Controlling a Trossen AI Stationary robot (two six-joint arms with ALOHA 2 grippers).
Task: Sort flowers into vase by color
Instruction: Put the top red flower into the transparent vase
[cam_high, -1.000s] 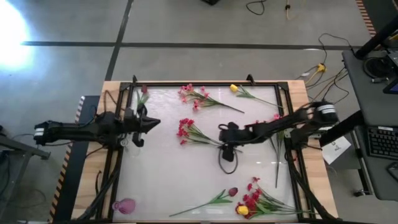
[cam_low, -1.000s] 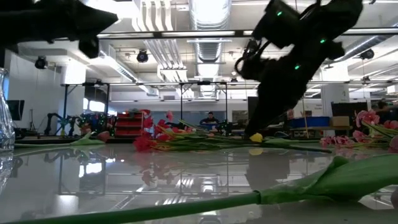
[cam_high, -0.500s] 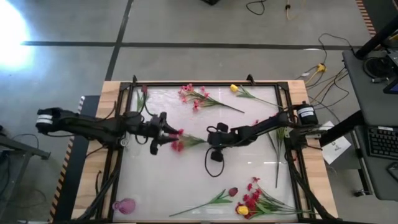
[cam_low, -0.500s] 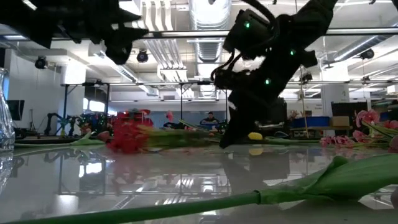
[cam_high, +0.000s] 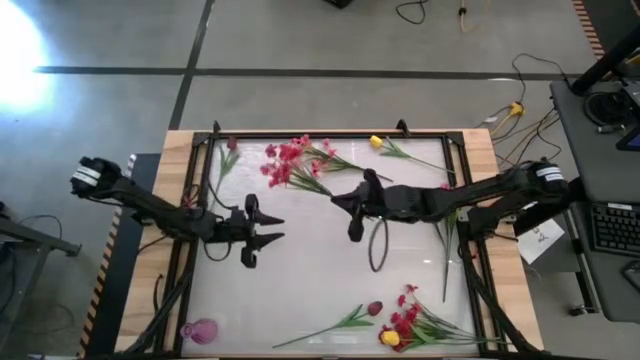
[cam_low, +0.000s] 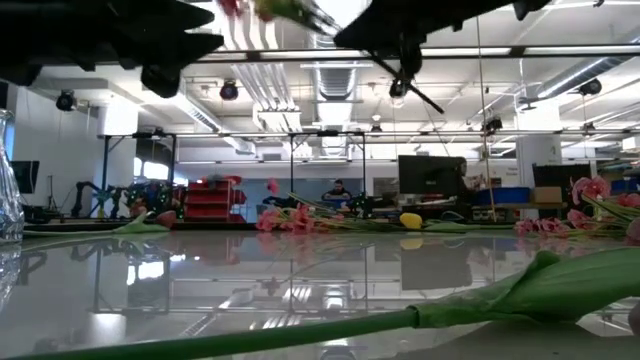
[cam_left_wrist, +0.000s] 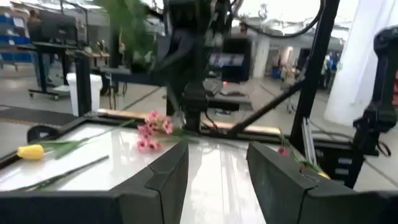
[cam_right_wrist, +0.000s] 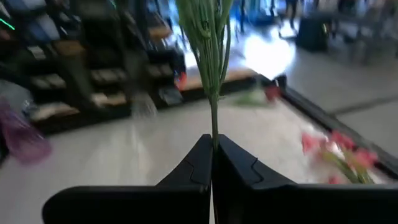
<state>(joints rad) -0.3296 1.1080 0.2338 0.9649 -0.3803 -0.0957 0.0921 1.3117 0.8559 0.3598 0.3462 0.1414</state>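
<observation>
Glossy white table in a black frame on a wood base, reflective like wet plastic. Right gripper sits centre of the high view, fingers pinched tight on the thin green stem of a red flower spray; the stem runs straight out from between the closed fingers in the right wrist view, the red clustered blossoms fanning toward upper centre-left, lifted off the surface. Left gripper is left of centre, fingers spread apart with nothing between them.

Loose flowers on the table:
- pink small-blossom spray, upper centre, thin stem lying flat, just beside the red blossoms.
- yellow tulip bud, upper right of centre, long stem with leaves.
- dark red bud on a leafy stem, upper left corner of the table.
- dark red bud with a long green leaf-stem, lower centre.
- mixed bunch, lower right: red clusters with a yellow bud in it, stems overlapping.
- thin green stem along the right edge, a small pink bloom near its upper end.

Containers: a pink translucent vase at the lower left corner, standing upright, nothing seen in it. A clear glass vase at the left edge of the low view; contents cannot be told.

Black cable loop hangs from the right arm.
</observation>
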